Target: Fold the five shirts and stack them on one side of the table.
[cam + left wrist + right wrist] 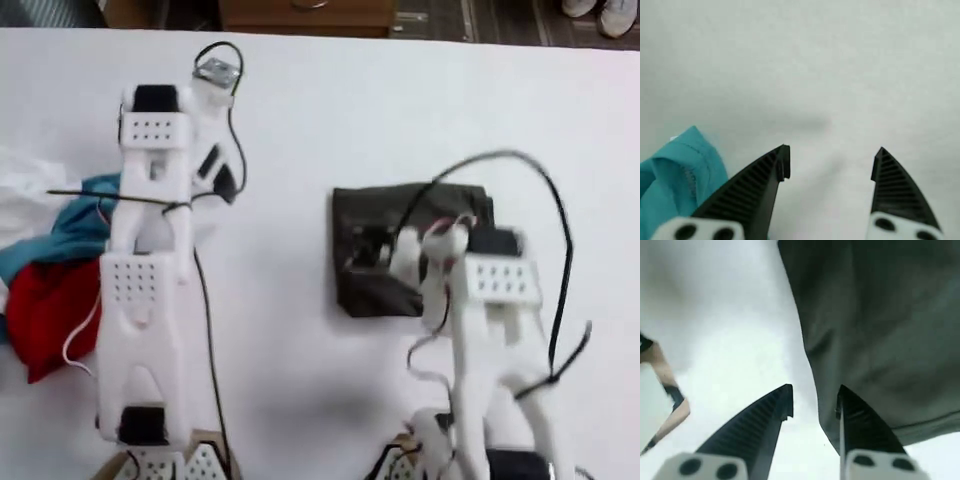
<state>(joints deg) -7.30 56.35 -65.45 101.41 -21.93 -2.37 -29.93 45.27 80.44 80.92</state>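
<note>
White table (330,110) runs across the whole scene, with a dark shirt (375,210) lying flat on it as a folded block, a little wider than deep as seen from the arm bases.

The right gripper (815,390) is at one edge of the dark shirt. Its fingers stand apart and hold nothing: one is over the cloth just inside the edge, the other over bare table just outside it, so the edge runs up between them. I cannot tell whether the inner finger touches the fabric.

The left gripper (832,156) is well apart from the dark shirt, on the far side of it from the right arm. It is spread wide over bare table and is empty. A teal shirt (85,225) lies just beside it, away from the dark shirt. A red shirt (45,305) and a white cloth (25,180) are bunched against the teal one, farther out again.

The dark shirt looks folded, or nearly so. The heap is unfolded, so most of the task seems to remain. The right arm is the one placed to pinch and shift the dark shirt, since its edge already sits in that gripper's gap. The left arm is clearly nearer the heap, and the teal shirt is its closest pick. A shallow pinch on one layer could let the fold open.
</note>
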